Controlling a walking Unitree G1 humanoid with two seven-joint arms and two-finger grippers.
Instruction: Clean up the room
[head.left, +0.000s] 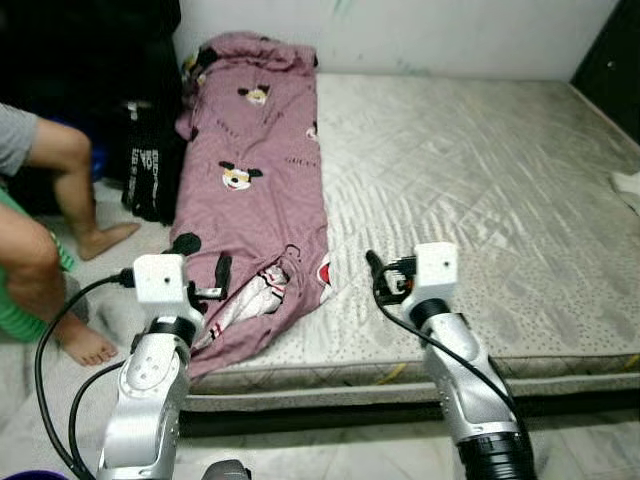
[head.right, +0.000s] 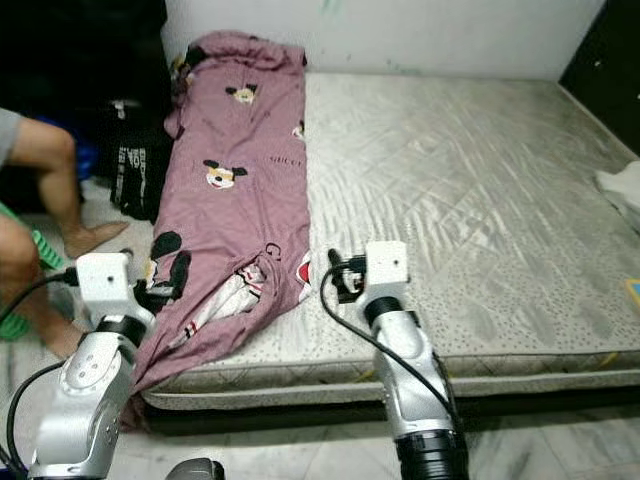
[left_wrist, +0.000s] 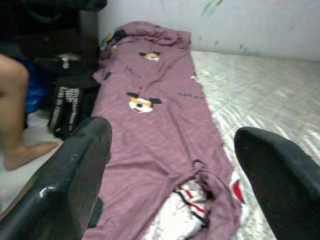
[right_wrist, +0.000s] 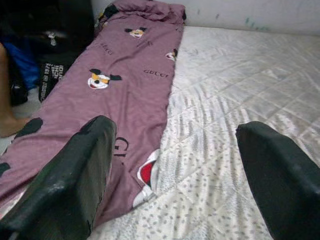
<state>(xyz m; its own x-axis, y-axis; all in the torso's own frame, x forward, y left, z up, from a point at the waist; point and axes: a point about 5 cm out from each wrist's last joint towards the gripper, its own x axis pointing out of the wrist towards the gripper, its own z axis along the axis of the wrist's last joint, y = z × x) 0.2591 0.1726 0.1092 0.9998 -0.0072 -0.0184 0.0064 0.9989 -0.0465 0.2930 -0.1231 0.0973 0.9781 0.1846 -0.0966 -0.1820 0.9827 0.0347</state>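
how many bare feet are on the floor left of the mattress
2. One bare foot rests on the pale floor beside the black printed bag; the other bare foot is nearer the robot, by the left hand. More may be hidden outside the frame.

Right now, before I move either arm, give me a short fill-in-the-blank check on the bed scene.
1. The mauve cartoon-print blanket lies along the bare grey mattress's ____ side.
2. Both the left gripper and the right gripper have their fingers ____.
3. A person's bare ____ rest on the floor beside the black bag.

Missing words: left; open; feet
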